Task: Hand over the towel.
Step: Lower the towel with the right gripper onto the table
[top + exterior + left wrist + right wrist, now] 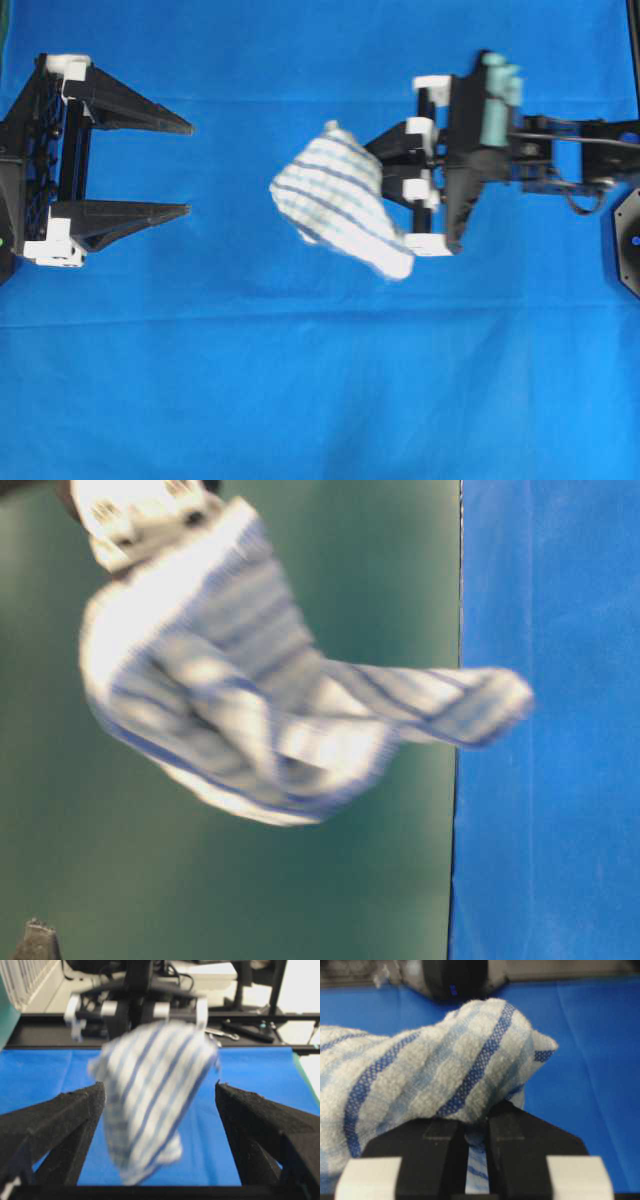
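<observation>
Right pincer (385, 160) clamps the towel (338, 195) by one edge, dangling it above the blue cloth (320, 380) while the wide-open left pincer (188, 168) is well apart.

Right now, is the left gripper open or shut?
Open: the left gripper has its fingers spread wide, empty, facing the towel held by the right gripper.

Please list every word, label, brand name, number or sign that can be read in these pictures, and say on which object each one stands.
None: no readable text in any view.
The towel shows only blue and grey stripes.
The blue cloth is plain.
The left hand and right hand show no legible marking.
</observation>
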You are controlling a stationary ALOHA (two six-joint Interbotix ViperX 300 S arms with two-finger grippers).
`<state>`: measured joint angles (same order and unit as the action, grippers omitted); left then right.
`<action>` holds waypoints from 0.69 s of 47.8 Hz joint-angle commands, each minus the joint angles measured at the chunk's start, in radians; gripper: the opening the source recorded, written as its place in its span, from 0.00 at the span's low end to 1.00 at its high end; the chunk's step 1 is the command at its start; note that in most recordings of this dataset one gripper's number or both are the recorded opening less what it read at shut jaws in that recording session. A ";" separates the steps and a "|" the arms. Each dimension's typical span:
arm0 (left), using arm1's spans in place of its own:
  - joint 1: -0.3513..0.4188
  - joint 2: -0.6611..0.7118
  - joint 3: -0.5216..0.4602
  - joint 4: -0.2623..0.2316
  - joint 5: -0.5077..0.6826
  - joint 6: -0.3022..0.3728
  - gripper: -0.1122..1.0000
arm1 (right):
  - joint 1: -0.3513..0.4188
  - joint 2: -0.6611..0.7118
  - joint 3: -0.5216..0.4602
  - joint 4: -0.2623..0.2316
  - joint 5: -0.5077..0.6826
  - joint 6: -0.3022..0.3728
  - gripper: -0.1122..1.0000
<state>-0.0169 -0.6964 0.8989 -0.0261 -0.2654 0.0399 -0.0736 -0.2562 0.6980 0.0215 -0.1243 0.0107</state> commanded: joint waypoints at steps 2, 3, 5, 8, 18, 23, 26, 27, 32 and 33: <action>0.002 -0.002 -0.018 0.002 -0.011 0.002 0.94 | -0.025 0.060 -0.081 0.002 0.117 0.002 0.19; 0.002 -0.002 -0.018 0.000 -0.011 0.002 0.94 | -0.031 0.084 -0.098 0.002 0.150 0.002 0.19; 0.002 -0.002 -0.018 0.002 -0.011 0.002 0.94 | -0.040 0.123 -0.118 0.002 0.187 0.002 0.19; 0.000 -0.002 -0.018 0.000 -0.011 0.002 0.94 | -0.052 0.181 -0.147 0.002 0.241 0.002 0.19; 0.000 0.000 -0.015 0.000 -0.012 0.000 0.94 | -0.074 0.368 -0.204 -0.002 0.328 0.002 0.19; 0.002 0.002 -0.014 0.000 -0.012 0.000 0.94 | -0.074 0.437 -0.212 -0.003 0.334 0.000 0.19; 0.002 0.000 -0.014 0.002 -0.012 0.000 0.94 | -0.074 0.463 -0.210 -0.002 0.339 0.002 0.19; 0.002 0.002 -0.014 0.002 -0.012 0.000 0.94 | -0.074 0.469 -0.210 -0.002 0.341 0.002 0.19; 0.002 0.002 -0.014 0.002 -0.011 0.000 0.94 | -0.074 0.480 -0.209 0.002 0.354 0.003 0.19; 0.002 0.002 -0.012 0.000 -0.012 0.000 0.94 | -0.074 0.480 -0.209 0.002 0.357 0.003 0.19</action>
<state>-0.0169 -0.6918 0.8989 -0.0261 -0.2669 0.0399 -0.1442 0.2332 0.5047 0.0199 0.2194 0.0107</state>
